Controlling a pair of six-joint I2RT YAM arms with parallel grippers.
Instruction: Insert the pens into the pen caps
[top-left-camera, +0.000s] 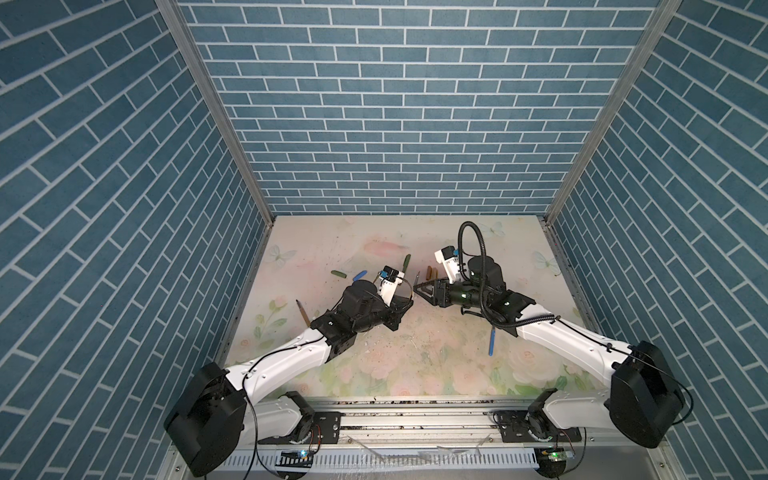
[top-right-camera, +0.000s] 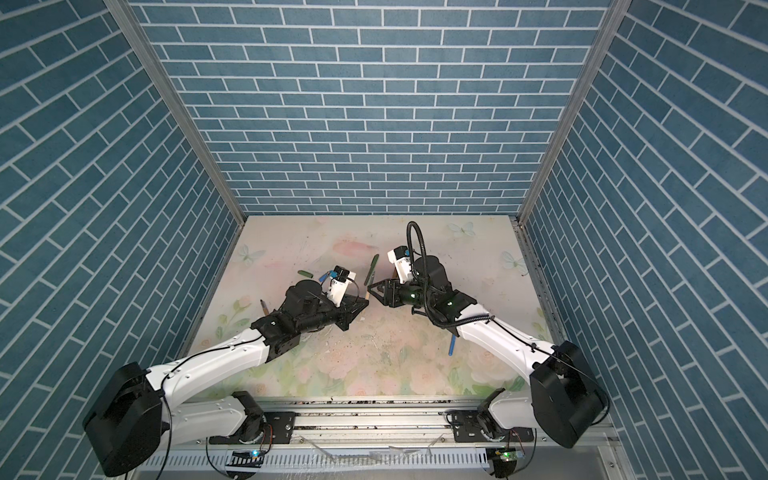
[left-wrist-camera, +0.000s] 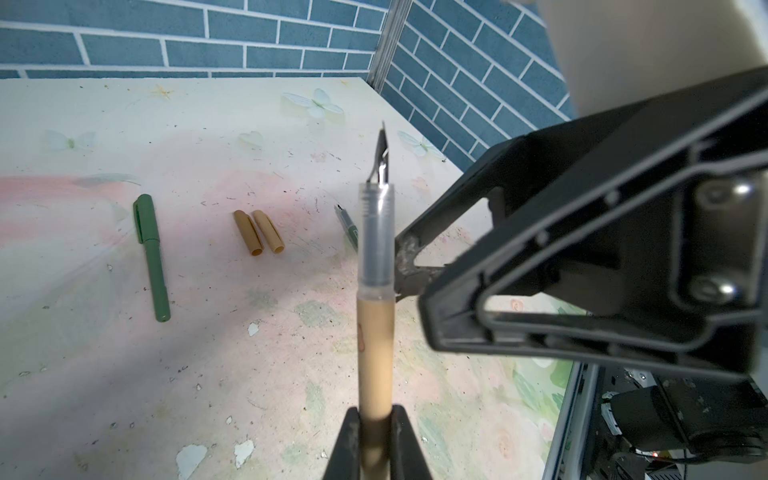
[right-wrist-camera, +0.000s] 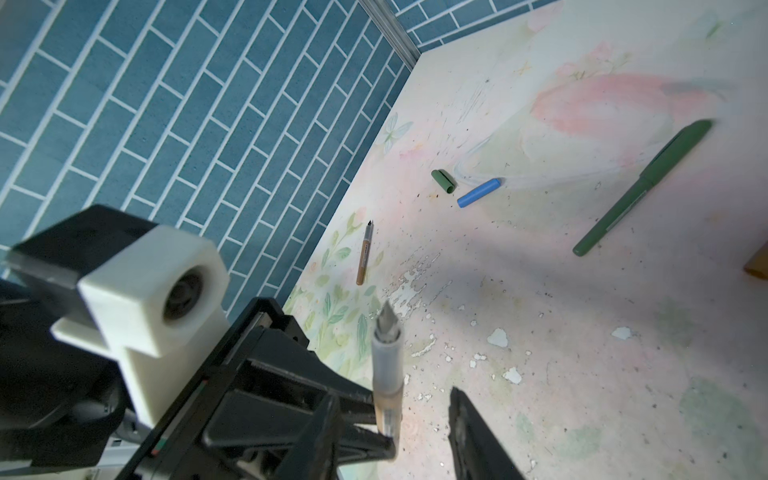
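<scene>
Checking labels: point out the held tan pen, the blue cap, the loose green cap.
tan pen (left-wrist-camera: 376, 345), left wrist view, tan barrel
blue cap (right-wrist-camera: 478, 193), right wrist view, middle
green cap (right-wrist-camera: 443, 181), right wrist view, middle

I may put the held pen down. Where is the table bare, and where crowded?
Bare: the front middle of the floral table, between the white left arm, white right arm and metal front rail; also the far strip by the blue brick wall. Crowded: the middle band, around the short green cap, short blue cap, capped green pen and two tan caps.
</scene>
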